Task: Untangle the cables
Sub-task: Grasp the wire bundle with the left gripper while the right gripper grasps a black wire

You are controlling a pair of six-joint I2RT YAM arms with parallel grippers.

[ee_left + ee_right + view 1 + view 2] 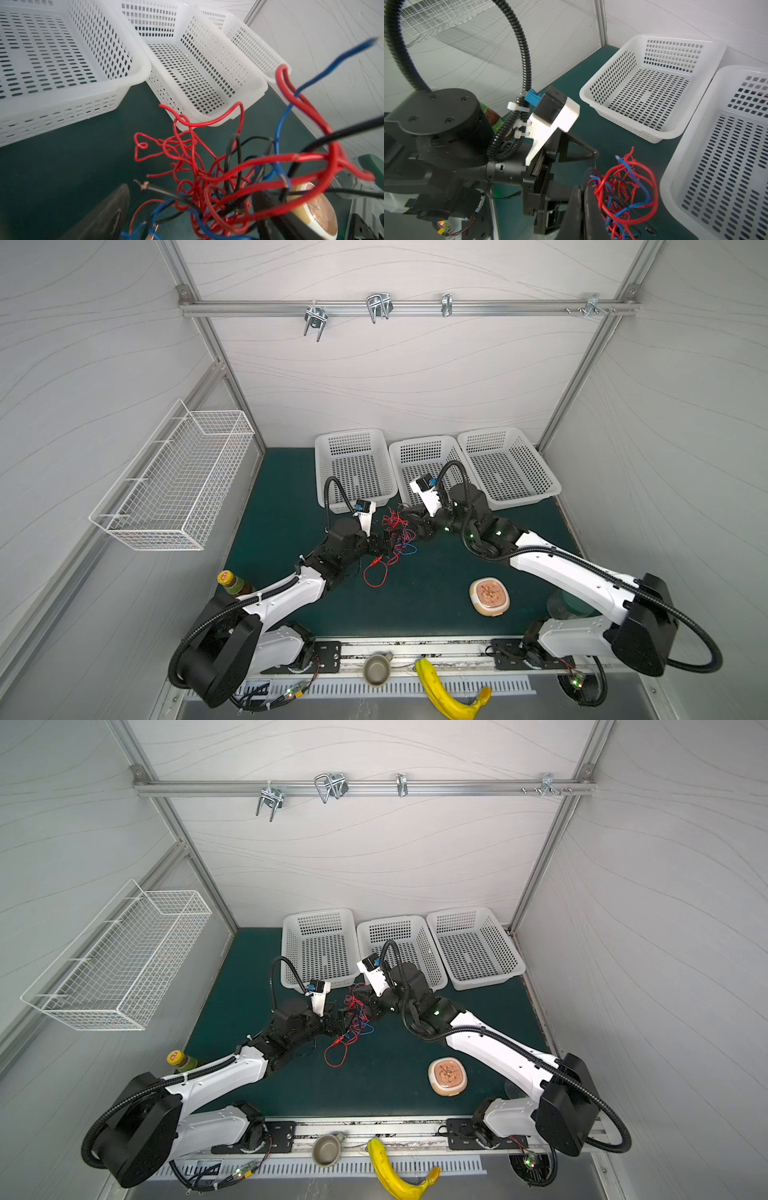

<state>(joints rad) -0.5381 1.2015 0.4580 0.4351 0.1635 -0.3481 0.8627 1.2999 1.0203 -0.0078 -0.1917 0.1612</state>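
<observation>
The cables (pixel 398 531) bunch between both arms, pinched in the right claw (pixel 583 192), with the spread left claw (pixel 191 195) straddling the tangle.

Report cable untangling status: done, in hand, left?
Done: little; only one red clip lead trails out of the knot onto the mat. In hand: right gripper shut on the cables, left gripper open around the same knot. Left: red, blue and black strands form one tangle between the grippers; all need separating.
</observation>
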